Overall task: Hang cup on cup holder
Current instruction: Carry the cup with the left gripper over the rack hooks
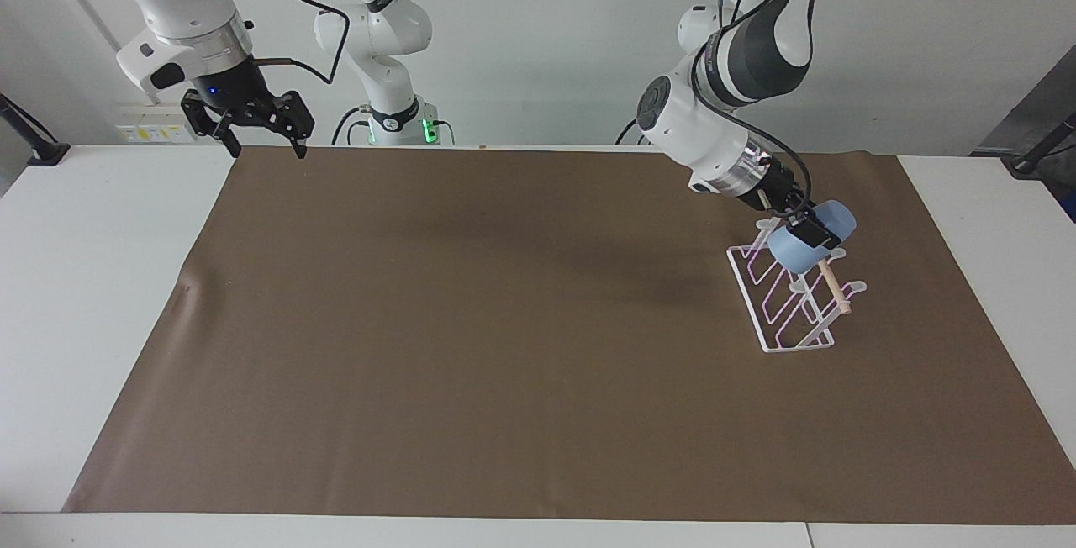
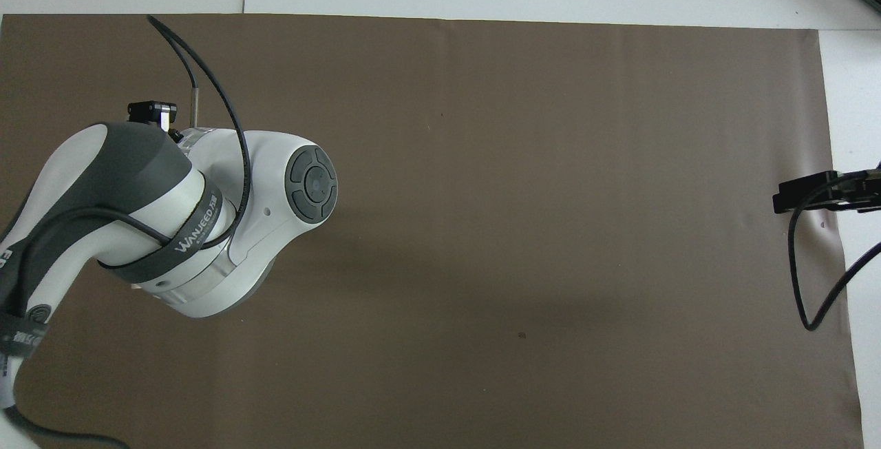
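The light-blue cup [image 1: 793,250] is held tilted, mouth down toward the cup holder. My left gripper [image 1: 814,234] is shut on it. The cup is held up over the holder, toward the wooden dowel's end farther from the robots. I cannot tell whether a prong is inside it. The white wire cup holder [image 1: 786,317] stands on the brown mat toward the left arm's end of the table. In the overhead view my left arm [image 2: 206,228] hides both cup and holder. My right gripper [image 1: 262,143] is open and empty, waiting over the middle of the mat's side edge; it also shows in the overhead view [image 2: 812,194].
The brown mat [image 1: 504,321] covers most of the white table [image 1: 92,279]. A black cable [image 2: 805,277] hangs from the right gripper. The holder's prongs carry nothing.
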